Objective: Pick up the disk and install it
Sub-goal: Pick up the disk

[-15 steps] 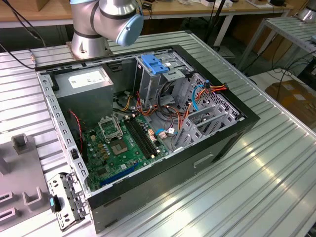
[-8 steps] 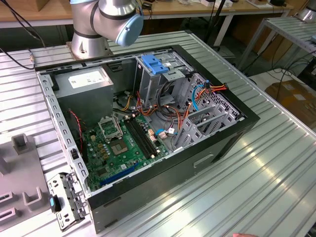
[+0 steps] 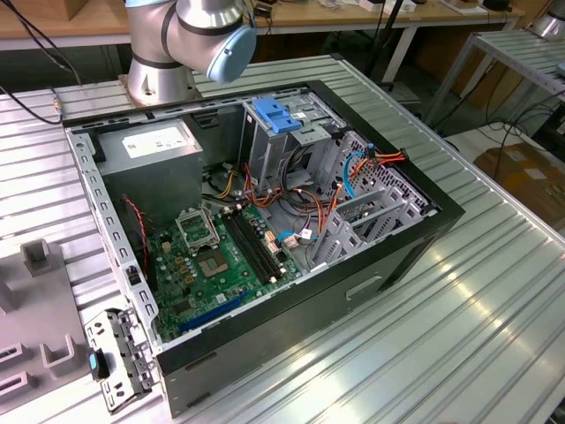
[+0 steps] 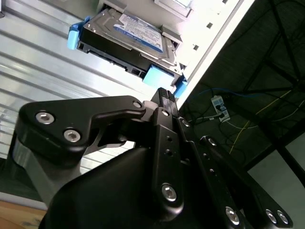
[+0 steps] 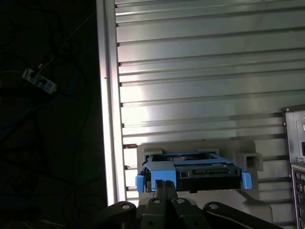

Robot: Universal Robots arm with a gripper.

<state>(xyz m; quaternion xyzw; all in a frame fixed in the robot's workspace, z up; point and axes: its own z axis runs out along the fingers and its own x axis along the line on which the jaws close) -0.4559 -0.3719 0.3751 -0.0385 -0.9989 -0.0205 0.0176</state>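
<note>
The arm [image 3: 159, 71] stands on its silver base at the far side in the exterior view. Its joint [image 3: 207, 26] with a pale blue cap points toward the exterior view's right. In both wrist views the black end effector [image 4: 164, 95] [image 5: 165, 183] has its two fingers [image 5: 159, 188] pressed together, tips touching, side links folded inward.

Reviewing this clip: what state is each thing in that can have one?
Disk: standing upright in its grey holder, not lifted.
Gripper: fingers shut, holding nothing, just short of the disk.
Computer case: lying on its side, side panel off, interior exposed.
</note>
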